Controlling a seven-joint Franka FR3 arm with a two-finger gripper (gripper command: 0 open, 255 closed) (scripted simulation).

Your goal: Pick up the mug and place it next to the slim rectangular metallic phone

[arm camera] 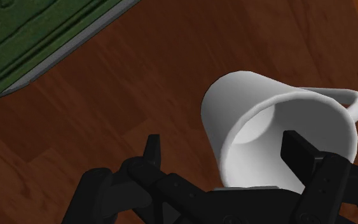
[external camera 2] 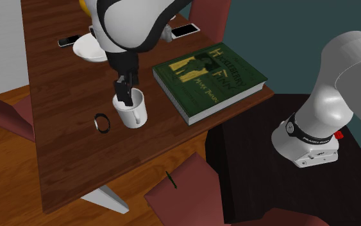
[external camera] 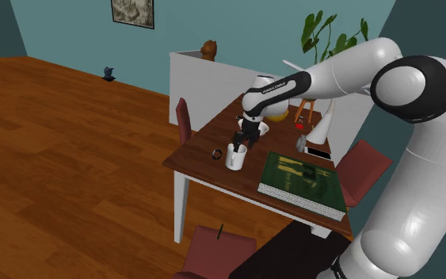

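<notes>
Fingers (arm camera: 301, 149) stand released and well apart, straddling one side of the white mug (arm camera: 260, 108). One tip sits inside the cup. The other hangs outside its wall with a clear gap, so nothing is clasped. You cannot tell whether the inner tip touches the wall.

In the second exterior view you see the fingers pointing down into the mug. It stands upright on the brown desk (external camera 2: 63, 154), between a small dark ring (external camera 2: 102, 122) and a green book (external camera 2: 208, 80). The wrist view cuts that book off at its corner.

You can read "Huckleberry Finn" on the book's cover; the smaller lettering below reads "Mark Twain". FRANKA EMIKA is printed on the arm (external camera 2: 313, 138) near its base.

Beyond the book's far corner lies a slim pale-rimmed phone (external camera 2: 185, 29), well apart from the mug. A darker phone (external camera 2: 68, 41) lies beside a white bowl (external camera 2: 88, 51), which the arm half hides. You cannot tell which of the two phones is the metallic one.
</notes>
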